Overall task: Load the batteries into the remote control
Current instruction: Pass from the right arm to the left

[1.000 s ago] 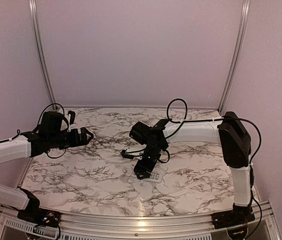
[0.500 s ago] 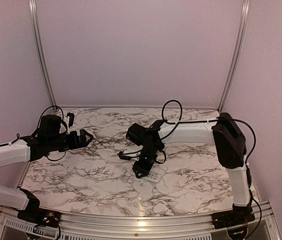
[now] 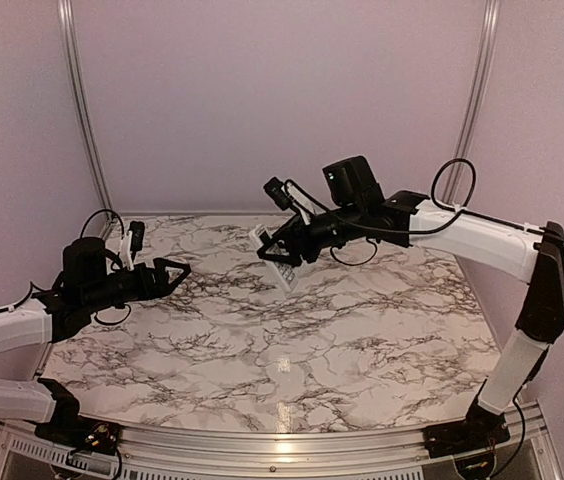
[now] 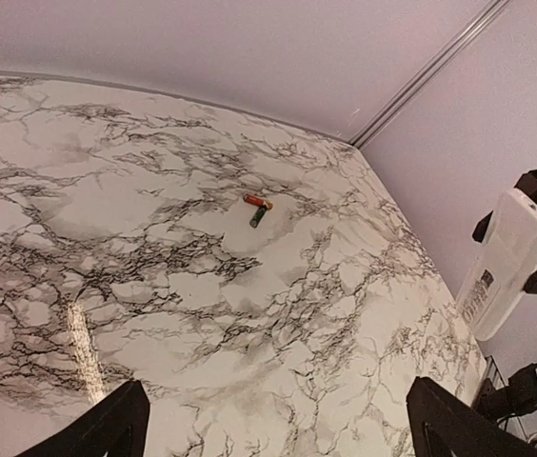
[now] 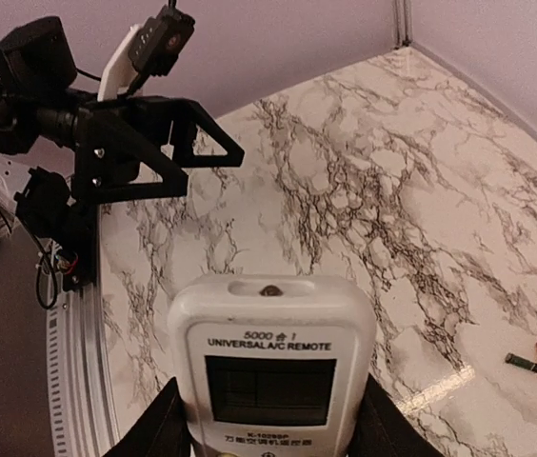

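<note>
The remote control [image 3: 284, 264] is off the table [image 3: 362, 340], clamped by its long edges in the right jaws. In the top view it hangs tilted at about 12 o'clock from the table's middle. The right arm [image 3: 462, 232] reaches in from 3 o'clock.

In the right wrist view the remote control [image 5: 270, 367] fills the lower centre. Its front faces the camera, showing a dark display and the words "UNIVERSAL A/C REMOTE". A black finger [image 5: 166, 424] presses on each side. Whether its recess holds anything cannot be told from here.

The batteries [image 4: 258, 208] lie loose on the table just beside each other, one orange-red and one dark. They are well apart from the remote control [image 4: 507, 259], which sits at their 3 o'clock in the left wrist view. Nothing stands between them.

The left jaws stand wide apart and hold nothing, above the table at 9 o'clock. The left arm [image 3: 22, 325] stretches behind them.
</note>
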Robot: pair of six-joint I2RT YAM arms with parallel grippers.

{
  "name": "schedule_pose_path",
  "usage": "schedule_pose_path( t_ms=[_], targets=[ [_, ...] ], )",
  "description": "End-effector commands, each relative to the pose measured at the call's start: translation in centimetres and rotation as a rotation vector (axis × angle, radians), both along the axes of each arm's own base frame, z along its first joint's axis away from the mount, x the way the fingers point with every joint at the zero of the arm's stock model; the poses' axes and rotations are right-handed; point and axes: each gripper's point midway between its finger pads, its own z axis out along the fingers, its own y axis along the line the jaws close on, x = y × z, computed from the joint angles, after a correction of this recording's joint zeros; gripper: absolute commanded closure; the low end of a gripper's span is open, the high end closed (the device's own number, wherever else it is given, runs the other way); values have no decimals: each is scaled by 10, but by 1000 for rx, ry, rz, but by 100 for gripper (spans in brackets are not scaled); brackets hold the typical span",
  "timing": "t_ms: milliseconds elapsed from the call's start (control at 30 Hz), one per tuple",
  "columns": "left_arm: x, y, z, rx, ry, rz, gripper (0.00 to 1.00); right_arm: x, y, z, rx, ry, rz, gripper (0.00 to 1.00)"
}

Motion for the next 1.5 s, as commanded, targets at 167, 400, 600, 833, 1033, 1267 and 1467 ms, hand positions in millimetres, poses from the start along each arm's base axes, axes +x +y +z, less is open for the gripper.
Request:
schedule_pose_path(
  t_ms=[167,400,600,833,1033,1267,1467],
  targets=[
    [-39,-50,73,-166,-292,-248,1,-12,-7,69,382,-13,108,84],
    [-70,-107,90,-189,-409,-448,1,-23,-9,85,485,1,148,88],
    [-87,-142,98,-232,-463,-566,1,-44,-15,99,619,35,236,89],
    [-94,-176,99,-246,-481,-619,4,-54,-21,105,674,50,270,91],
    [-83,-187,102,-251,-484,-582,12,-58,-22,103,688,74,288,92],
    [-88,-196,111,-286,-514,-609,24,-56,-20,100,695,89,296,91],
    [-90,-211,110,-290,-523,-643,34,-53,-17,97,695,90,297,92]
  ],
)
